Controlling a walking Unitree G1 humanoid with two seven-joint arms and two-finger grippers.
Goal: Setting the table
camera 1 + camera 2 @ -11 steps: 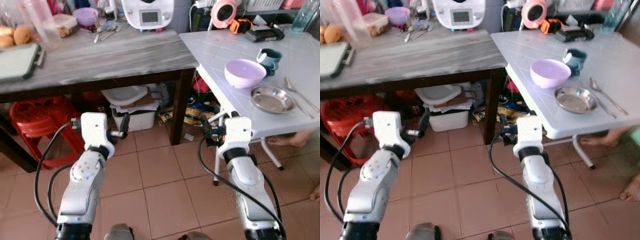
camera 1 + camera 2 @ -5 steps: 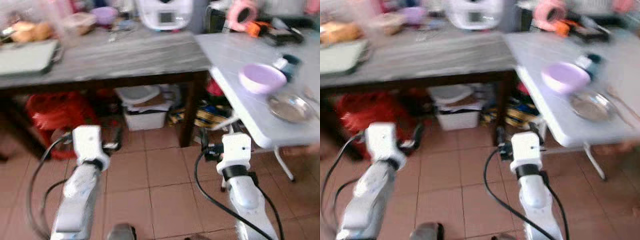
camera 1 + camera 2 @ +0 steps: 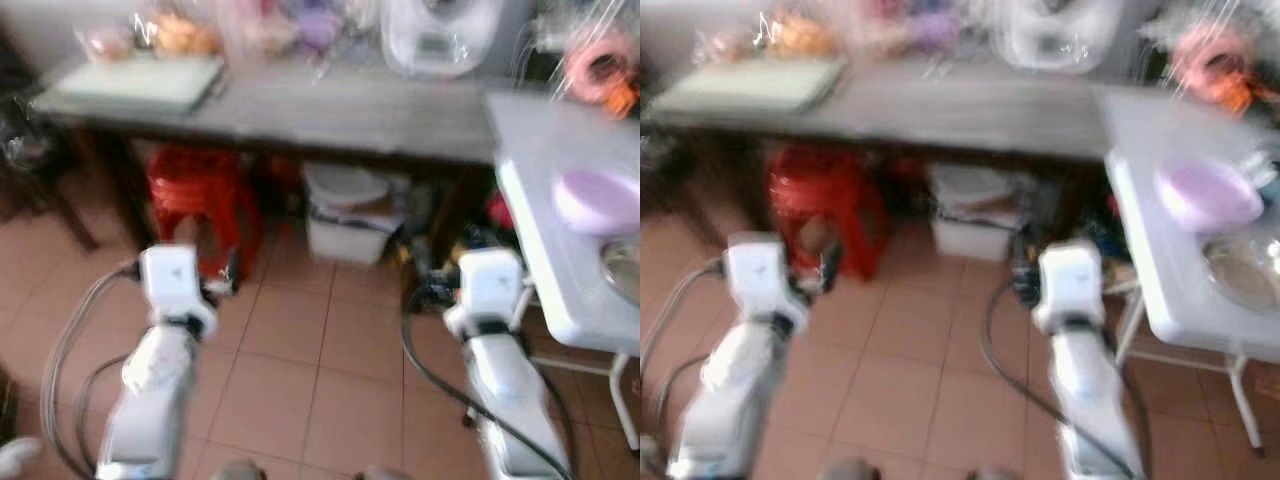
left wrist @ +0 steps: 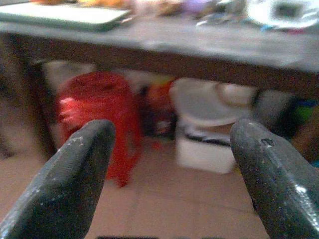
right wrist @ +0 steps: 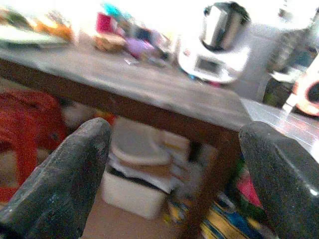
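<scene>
1. A green tray lies at the far left end of the long grey desk, with blurred food and containers behind it.
2. A red plastic stool stands on the tiled floor under the desk's left half.
3. The left gripper is held at about table height over the floor in front of the stool, its jaws wide apart and holding nothing.
4. A white bin sits under the middle of the desk, between the two arms as the head camera sees them.
5. A white kitchen appliance stands at the back of the desk, right of centre.
6. The right gripper hangs near the desk's dark leg, jaws also spread wide and empty.
7. On the white desk at right, the purple bowl rests near the front edge, with a steel plate just beside it toward the robot; both lie lower than and to the right of the right jaws, apart from them.
8. The head views are blurred.
</scene>
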